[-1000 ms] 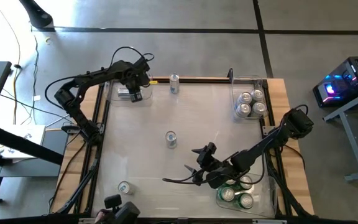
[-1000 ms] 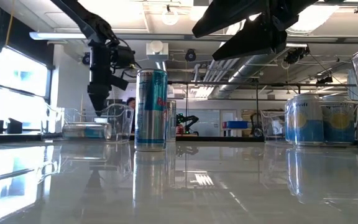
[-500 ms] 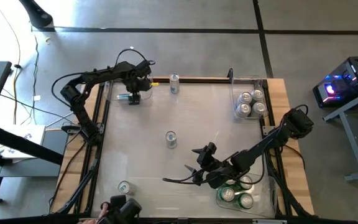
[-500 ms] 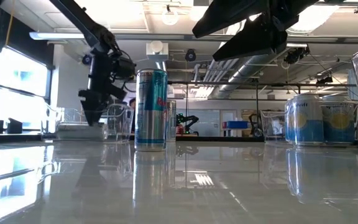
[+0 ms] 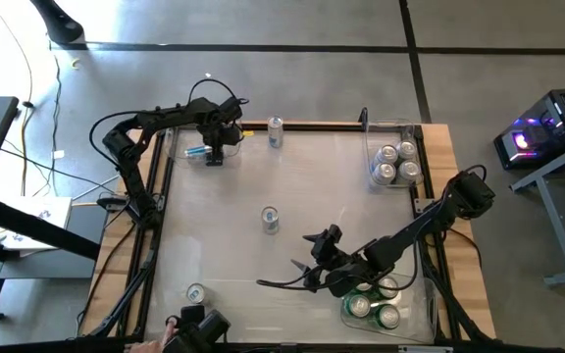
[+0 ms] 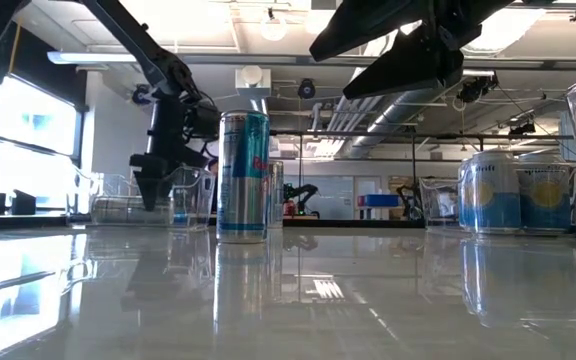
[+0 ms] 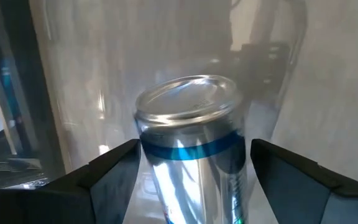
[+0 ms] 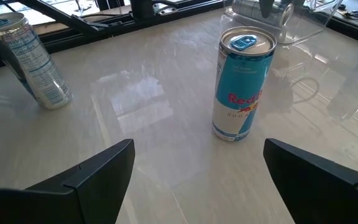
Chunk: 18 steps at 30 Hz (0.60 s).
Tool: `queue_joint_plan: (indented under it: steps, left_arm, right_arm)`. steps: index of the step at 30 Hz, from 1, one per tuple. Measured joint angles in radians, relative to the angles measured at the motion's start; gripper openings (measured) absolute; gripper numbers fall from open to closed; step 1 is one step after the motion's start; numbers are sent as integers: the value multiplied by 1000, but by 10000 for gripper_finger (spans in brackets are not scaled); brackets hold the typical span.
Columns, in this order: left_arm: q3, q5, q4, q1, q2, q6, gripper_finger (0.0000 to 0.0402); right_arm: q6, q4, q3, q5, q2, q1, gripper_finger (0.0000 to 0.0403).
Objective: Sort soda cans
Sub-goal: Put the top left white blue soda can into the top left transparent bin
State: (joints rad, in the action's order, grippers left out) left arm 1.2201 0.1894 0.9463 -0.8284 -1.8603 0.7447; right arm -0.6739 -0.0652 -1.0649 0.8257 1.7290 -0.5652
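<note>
A silver soda can with a blue band (image 7: 191,149) lies on its side inside the clear bin (image 5: 186,139) at the table's far left. My left gripper (image 5: 213,154) points down into that bin, open, one finger on each side of the can. Three more soda cans stand upright on the table: one at the centre (image 5: 270,219), one at the far edge (image 5: 275,130), one near the front left (image 5: 195,294). My right gripper (image 5: 303,248) hangs open and apart from them, right of centre and toward the near edge. My left gripper comes from above, pointing down, with its fingers (image 7: 114,165) across the lying can, beside its body near the top end (image 7: 166,149). The can rests on the bin's floor. Whether the fingers touch it I cannot tell.
A clear bin at the far right (image 5: 396,162) holds several silver cans. Another at the near right (image 5: 371,306) holds green cans, close under my right arm. A dark object (image 5: 202,328) sits at the near left edge. Open tabletop lies around the centre can.
My left gripper has gone down into the far-left bin, rolled a little, and opened from shut, so that its fingers now stand on either side of the lying can.
</note>
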Motion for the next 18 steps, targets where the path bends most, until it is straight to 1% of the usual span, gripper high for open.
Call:
queue_joint_plan:
  steps: [4,8,11,12,18]
  left_arm:
    - [-1,-9,3,0,-3,-12,276]
    - [-1,-7,2,0,0,-23,230]
    - [-2,17,-4,2,-4,-51,201]
    - [-1,20,-6,2,-3,-53,196]
    - [-4,45,-9,8,32,-56,196]
  right_arm:
    - [0,-1,0,0,0,0,353]
    - [0,-1,0,-1,0,2,353]
    - [0,-1,0,-1,0,2,353]
    - [0,-1,0,-1,0,2,353]
    - [0,-1,0,-5,0,2,353]
